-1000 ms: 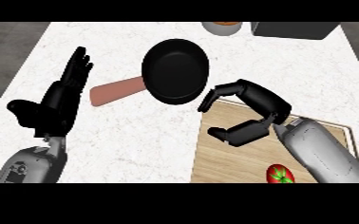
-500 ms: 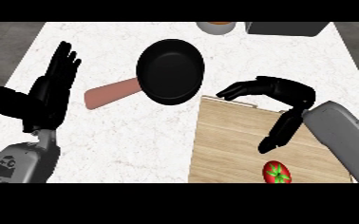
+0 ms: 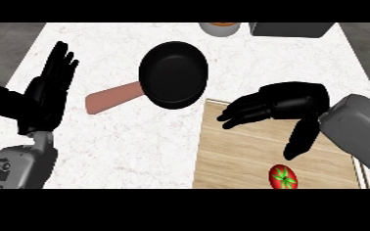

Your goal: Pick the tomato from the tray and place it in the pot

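Still untouched: tomato (image 3: 283, 176) lies on the tray (image 3: 239, 161), near its lower right part, green stem side up. Right robot hand (image 3: 285, 108) hangs over the tray above the tomato, fingers spread and pointing left, thumb pointing down toward the tomato but apart from it; it holds nothing. Whether the thumb tip is level with the tomato or higher, hard to say from this steep view. Pot (image 3: 173, 74), a black pan with a reddish handle (image 3: 112, 97), sits on the white surface (image 3: 123, 142) just up-left of the tray corner, nothing in it. Left robot hand (image 3: 49, 90) rests open at the left edge, fingers up. So nothing is done yet: grasp, lift, carry left to the pot and release all remain. Next move likely needs the right hand to drop down and close round the tomato.
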